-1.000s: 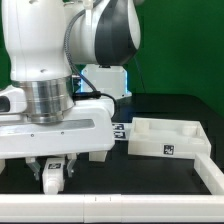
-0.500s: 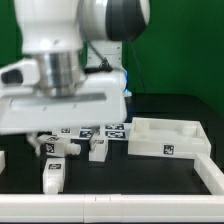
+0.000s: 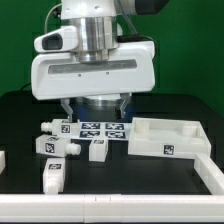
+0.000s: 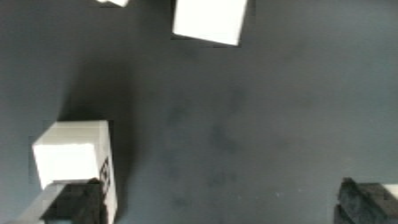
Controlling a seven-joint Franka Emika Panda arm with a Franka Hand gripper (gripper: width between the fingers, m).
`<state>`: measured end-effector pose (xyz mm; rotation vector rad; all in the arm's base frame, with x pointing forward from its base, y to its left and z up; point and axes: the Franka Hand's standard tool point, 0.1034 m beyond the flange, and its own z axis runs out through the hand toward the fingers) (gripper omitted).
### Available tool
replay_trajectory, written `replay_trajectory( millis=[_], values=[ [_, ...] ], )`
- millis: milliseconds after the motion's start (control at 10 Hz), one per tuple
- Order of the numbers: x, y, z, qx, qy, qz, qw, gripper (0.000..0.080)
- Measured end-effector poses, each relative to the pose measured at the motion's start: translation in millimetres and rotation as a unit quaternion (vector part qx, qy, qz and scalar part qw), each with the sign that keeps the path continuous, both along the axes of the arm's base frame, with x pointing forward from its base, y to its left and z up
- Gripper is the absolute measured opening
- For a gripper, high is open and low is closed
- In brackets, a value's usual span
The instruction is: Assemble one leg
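Spread, empty hand [image 4: 222,200] above worktop [image 4: 222,110]; white leg [image 4: 71,158] just beside it: likely light, rigid, smooth; grip across flat sides.

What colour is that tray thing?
The tray is white with a black tag; the exterior view shows it best.

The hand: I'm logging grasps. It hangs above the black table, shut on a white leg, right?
No: the wrist view shows the hand open, nothing between its fingers. It hangs above the black table, where a white leg lies.
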<state>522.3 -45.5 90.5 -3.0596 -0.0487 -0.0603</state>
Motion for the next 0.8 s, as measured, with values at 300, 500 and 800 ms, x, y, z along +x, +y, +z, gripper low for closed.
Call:
replay_trajectory(
  millis=[300, 500, 800],
  values=[
    [-27.5, 32.9, -1.3, 0.001, 0.023, -0.056, 0.998, 0.0649],
    [-77.1, 70.1, -17.6, -0.003, 0.062, -0.071, 0.996, 0.0649],
    [-79.8, 76.2, -21.4, -0.005, 0.06, -0.066, 0.996, 0.0649]
  ],
)
